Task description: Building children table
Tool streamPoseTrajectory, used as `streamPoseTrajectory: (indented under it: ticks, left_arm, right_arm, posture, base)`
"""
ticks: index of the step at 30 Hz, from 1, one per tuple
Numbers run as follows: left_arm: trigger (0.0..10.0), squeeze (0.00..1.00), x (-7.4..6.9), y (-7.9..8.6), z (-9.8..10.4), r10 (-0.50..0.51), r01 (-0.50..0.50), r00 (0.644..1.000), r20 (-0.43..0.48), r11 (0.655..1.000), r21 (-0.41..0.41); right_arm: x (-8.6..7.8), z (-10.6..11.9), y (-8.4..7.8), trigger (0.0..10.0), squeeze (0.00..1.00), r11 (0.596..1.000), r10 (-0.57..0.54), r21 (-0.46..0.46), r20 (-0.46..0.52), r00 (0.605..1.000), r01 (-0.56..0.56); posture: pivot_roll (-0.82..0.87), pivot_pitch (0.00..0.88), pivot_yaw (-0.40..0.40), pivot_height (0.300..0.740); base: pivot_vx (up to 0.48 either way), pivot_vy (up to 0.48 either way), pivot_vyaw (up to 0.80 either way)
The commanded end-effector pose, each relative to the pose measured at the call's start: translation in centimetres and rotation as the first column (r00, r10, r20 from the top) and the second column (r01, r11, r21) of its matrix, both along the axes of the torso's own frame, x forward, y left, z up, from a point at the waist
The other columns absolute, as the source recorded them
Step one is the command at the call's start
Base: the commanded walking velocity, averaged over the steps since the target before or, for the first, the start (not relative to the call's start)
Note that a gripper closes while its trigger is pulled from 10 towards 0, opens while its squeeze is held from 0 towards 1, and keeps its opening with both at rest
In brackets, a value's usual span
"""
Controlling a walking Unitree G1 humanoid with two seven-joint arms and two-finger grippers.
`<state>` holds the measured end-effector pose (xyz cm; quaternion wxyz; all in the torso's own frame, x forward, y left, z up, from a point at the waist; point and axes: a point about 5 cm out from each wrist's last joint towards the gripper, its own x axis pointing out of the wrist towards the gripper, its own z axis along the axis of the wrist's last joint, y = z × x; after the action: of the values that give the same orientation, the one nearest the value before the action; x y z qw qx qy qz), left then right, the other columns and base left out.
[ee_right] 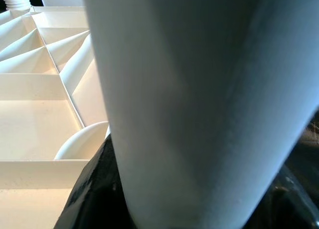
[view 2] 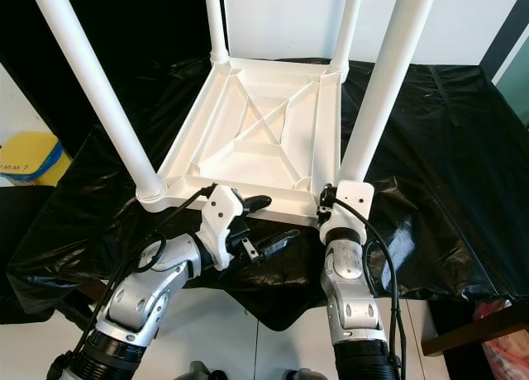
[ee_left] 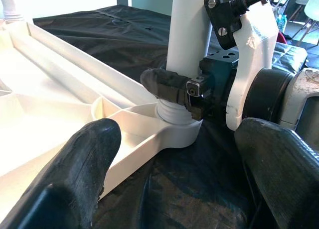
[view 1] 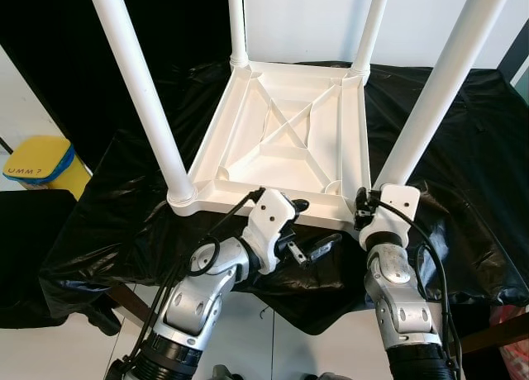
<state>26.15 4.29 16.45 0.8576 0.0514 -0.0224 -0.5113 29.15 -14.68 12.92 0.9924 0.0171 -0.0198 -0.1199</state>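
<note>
Black plastic sheet (view 1: 463, 124) covers the work surface. White children table (view 1: 289, 140) lies upside down on it, four legs up. Right gripper (ee_left: 187, 92) clamped around near-right leg (view 1: 442, 83) just above its socket. Left gripper (view 1: 310, 231) beside near edge, fingers apart. Yellow-blue object (view 1: 37, 161), far left, reads "UMM ?".

The upturned table top (view 1: 289, 140) lies on the sheet (view 1: 463, 149) that covers the work surface, one leg standing up from each of its four corners. The right gripper (ee_left: 197, 97) is closed round the base of the near right leg (view 1: 438, 91), and the rest of the top spreads ahead and to its left. The left gripper (view 1: 310, 231) hangs with fingers apart just before the top's near edge, left of the right gripper and right of the near left leg (view 1: 140, 91).
</note>
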Motion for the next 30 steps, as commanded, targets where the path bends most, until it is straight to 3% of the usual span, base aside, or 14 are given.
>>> streamPoseTrajectory:
  ticks: [1, 9, 10, 14, 16, 18, 21, 25, 30]
  left_arm:
    - [10.0, 0.0, -0.1, -0.1, 0.0, 0.016, -0.016, 1.0, -0.004, 1.0, 0.002]
    - [10.0, 0.0, -0.2, -0.1, 0.0, 0.017, -0.016, 1.0, -0.004, 1.0, 0.002]
    - [10.0, 0.0, -0.2, -0.1, 0.0, 0.019, -0.019, 1.0, -0.004, 1.0, 0.001]
    - [10.0, 0.0, -0.2, 0.0, 0.0, 0.022, -0.022, 1.0, -0.004, 1.0, 0.0]
    - [10.0, 0.0, -0.2, 0.0, 0.0, 0.022, -0.022, 1.0, -0.004, 1.0, 0.0]
    - [10.0, 0.0, -0.2, -0.1, 0.0, 0.023, -0.023, 1.0, -0.004, 1.0, -0.001]
    - [10.0, 0.0, -0.2, -0.1, 0.0, 0.023, -0.023, 1.0, -0.005, 1.0, -0.002]
    - [10.0, 0.0, -0.1, -0.1, 0.0, 0.023, -0.023, 1.0, -0.007, 1.0, -0.005]
    - [10.0, 0.0, -0.1, -0.1, 0.0, 0.023, -0.023, 1.0, -0.007, 1.0, -0.005]
  right_arm:
    - [-0.6, -2.2, 0.4, 10.0, 0.0, 1.0, 0.006, 0.016, -0.109, 0.994, -0.005]
    - [-0.6, -2.0, 0.4, 10.0, 0.0, 1.0, 0.003, 0.005, -0.1, 0.995, -0.003]
    - [-0.6, -1.7, 0.4, 10.0, 1.0, 0.999, 0.033, 0.007, -0.074, 0.997, -0.033]
    - [-0.6, -0.8, 0.2, 10.0, 1.0, 0.989, 0.145, 0.015, -0.001, 0.989, -0.145]
    - [-0.6, -0.8, 0.2, 10.0, 1.0, 0.989, 0.145, 0.015, -0.001, 0.989, -0.145]
    - [-0.8, -0.4, -0.3, 10.0, 1.0, 0.971, 0.238, 0.016, 0.033, 0.971, -0.239]
    - [-1.0, -0.3, -0.7, 10.0, 1.0, 0.963, 0.269, 0.007, 0.046, 0.962, -0.269]
    - [-1.3, 0.0, -2.0, 10.0, 1.0, 0.903, 0.429, -0.052, 0.052, 0.902, -0.427]
    - [-1.1, 0.3, -3.1, 10.0, 1.0, 0.85, 0.523, -0.099, 0.035, 0.852, -0.518]
  posture:
    - [-0.07, 0.08, 0.006, 0.74]
    - [-0.07, 0.082, 0.005, 0.74]
    - [-0.07, 0.082, 0.004, 0.74]
    - [-0.07, 0.084, 0.004, 0.74]
    - [-0.07, 0.084, 0.004, 0.74]
    - [-0.07, 0.085, 0.003, 0.74]
    - [-0.08, 0.087, 0.003, 0.74]
    - [-0.08, 0.093, 0.005, 0.74]
    - [-0.09, 0.096, 0.011, 0.74]
  base:
    - [0.0, 0.0, 0.0]
    - [0.0, 0.0, 0.0]
    - [0.0, 0.0, 0.0]
    - [0.0, 0.0, 0.0]
    - [0.0, 0.0, 0.0]
    - [0.0, 0.0, 0.0]
    - [0.0, 0.0, 0.0]
    - [0.0, 0.0, 0.0]
    - [0.0, 0.0, 0.0]
